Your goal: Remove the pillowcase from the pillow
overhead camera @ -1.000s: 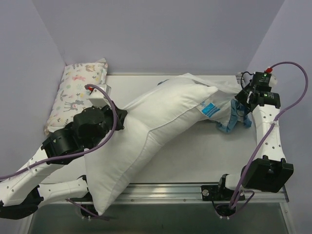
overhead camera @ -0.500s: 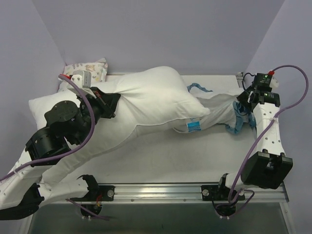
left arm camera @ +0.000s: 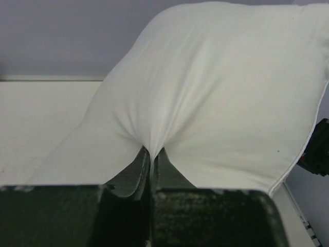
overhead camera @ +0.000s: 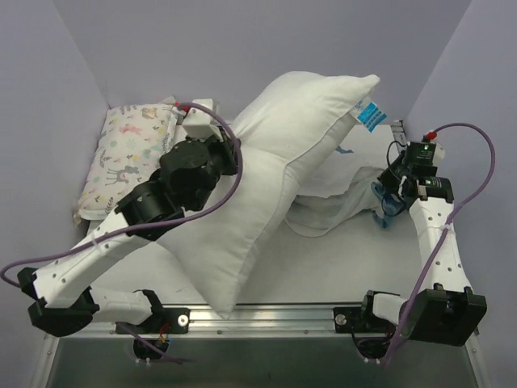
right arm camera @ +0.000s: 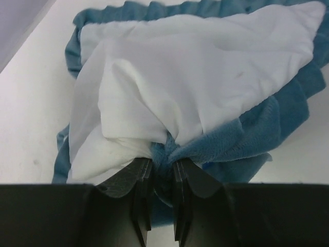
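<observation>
The pillow point(overhead camera: 279, 174) is a large plump plain white rectangle, lifted and tilted across the middle, with a blue tag at its far right corner. It fills the left wrist view point(left arm camera: 216, 98). My left gripper point(overhead camera: 230, 158) is shut on a pinch of the pillow's fabric point(left arm camera: 152, 154). The pillowcase point(overhead camera: 343, 194) lies crumpled on the table at the right, plain white face up, teal-blue frill at its edge. My right gripper point(overhead camera: 389, 196) is shut on the bunched frill and white fabric of the pillowcase point(right arm camera: 169, 103). The pillow looks free of the pillowcase.
A smaller pastel animal-print pillow point(overhead camera: 129, 153) lies at the far left by the wall. The white table point(overhead camera: 323, 267) has a metal rail along its near edge point(overhead camera: 275, 315). Purple walls close in the back and sides.
My left gripper has swung the pillow up and toward the back right; its tagged corner now points at the far wall. The pillowcase has come off and lies slack by the right gripper.
</observation>
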Available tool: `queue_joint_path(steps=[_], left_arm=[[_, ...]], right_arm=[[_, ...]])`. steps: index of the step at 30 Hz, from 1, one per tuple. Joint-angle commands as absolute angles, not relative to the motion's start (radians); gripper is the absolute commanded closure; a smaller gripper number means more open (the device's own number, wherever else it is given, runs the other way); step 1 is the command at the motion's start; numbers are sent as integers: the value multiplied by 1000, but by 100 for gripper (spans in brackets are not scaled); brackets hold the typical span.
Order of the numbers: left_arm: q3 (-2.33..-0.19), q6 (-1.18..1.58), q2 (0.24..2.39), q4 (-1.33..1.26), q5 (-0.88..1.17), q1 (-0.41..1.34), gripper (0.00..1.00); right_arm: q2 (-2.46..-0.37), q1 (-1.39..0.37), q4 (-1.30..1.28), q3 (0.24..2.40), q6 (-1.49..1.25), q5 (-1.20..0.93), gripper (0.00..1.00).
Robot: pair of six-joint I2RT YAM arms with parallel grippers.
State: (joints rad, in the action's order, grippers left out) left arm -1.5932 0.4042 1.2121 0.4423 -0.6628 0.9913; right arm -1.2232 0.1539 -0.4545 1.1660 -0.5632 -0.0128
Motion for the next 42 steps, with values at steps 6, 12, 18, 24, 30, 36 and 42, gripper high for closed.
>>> queue_joint_path(steps=[6,12,18,24,30,36,42], left_arm=[[-1461,475,1316,239,-697,905,100],[-1262,575,1356,224,-562,902,86],[-1222,545,1290,212,-515,930,28],[-1226,509,1123,322,-537,977,3],[-1114,537,945,437,-499,979,2],[-991,558,799,521,-473,977,3],[-928,551,764,558,-453,979,2]], right_arm=[[-1074,6,-393,997,-519,-92,59],[-962,-60,-420,927,-492,-120,0],[-890,-104,-483,986,-474,-149,0],[-818,-190,-517,982,-451,-126,0],[-753,-350,-517,948,-465,-95,0],[-712,-511,-509,878,-483,-3,0],[-695,-512,-500,824,-499,29,0]])
